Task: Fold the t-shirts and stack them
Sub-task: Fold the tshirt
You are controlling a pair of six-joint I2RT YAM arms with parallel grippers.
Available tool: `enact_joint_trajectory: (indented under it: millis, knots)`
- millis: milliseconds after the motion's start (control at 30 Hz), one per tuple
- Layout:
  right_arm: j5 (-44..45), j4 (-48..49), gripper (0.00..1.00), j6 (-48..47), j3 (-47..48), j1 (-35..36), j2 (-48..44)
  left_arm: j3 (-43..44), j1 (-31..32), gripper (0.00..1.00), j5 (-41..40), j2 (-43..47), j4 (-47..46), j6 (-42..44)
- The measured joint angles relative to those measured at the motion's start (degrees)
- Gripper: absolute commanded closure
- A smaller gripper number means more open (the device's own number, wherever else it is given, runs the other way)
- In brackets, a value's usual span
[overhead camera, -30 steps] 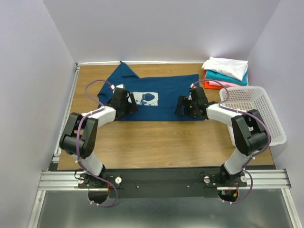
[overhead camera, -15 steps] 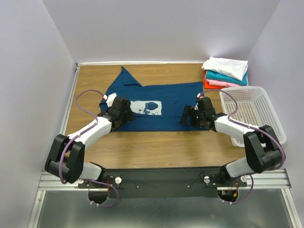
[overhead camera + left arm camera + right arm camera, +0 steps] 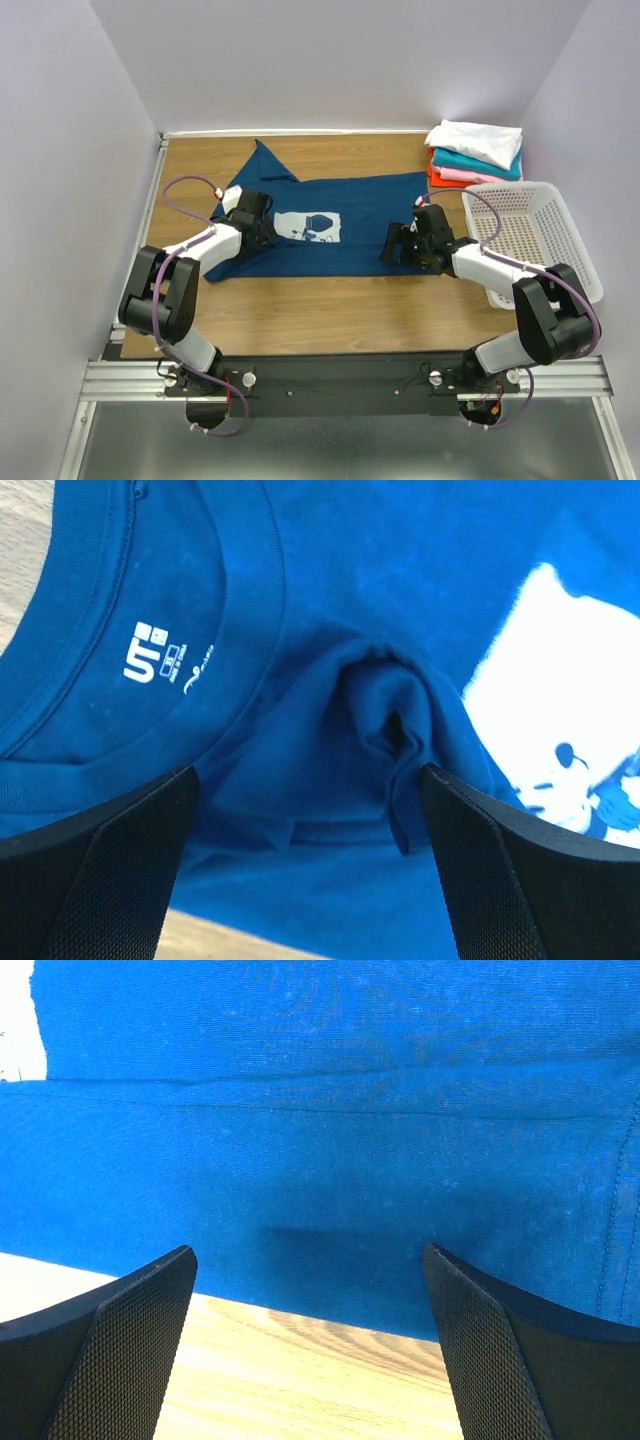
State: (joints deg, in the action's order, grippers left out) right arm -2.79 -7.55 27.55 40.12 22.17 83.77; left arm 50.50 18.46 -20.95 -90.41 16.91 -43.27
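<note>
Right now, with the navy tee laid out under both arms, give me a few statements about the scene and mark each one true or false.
1. The navy t-shirt lies spread on the table with its print facing up. True.
2. The right gripper is shut on the hem. False: its fingers stand wide apart over the cloth near the shirt's edge.
3. The white tee tops the folded stack. True.
4. That stack sits in the basket. False: it stands on the table beyond the basket.
5. The left gripper is open by the collar, with a pucker of cloth between its fingers. True.
</note>
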Motion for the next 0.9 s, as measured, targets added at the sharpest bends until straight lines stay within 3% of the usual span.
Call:
enact_joint_trajectory:
  millis: [600,767,900]
  knots:
    - [2.32,-0.22,0.0,0.02,0.0,0.0,0.0,17.51,-11.72,0.02,-3.45,-12.55,-2.27,6.21]
    - [2.56,-0.26,0.0,0.02,0.0,0.0,0.0,17.03,-9.22,0.02,-2.03,-10.58,-2.6,8.13]
    - [2.58,-0.26,0.0,0.02,0.0,0.0,0.0,11.43,-3.69,0.02,-1.92,-2.56,-1.68,8.44]
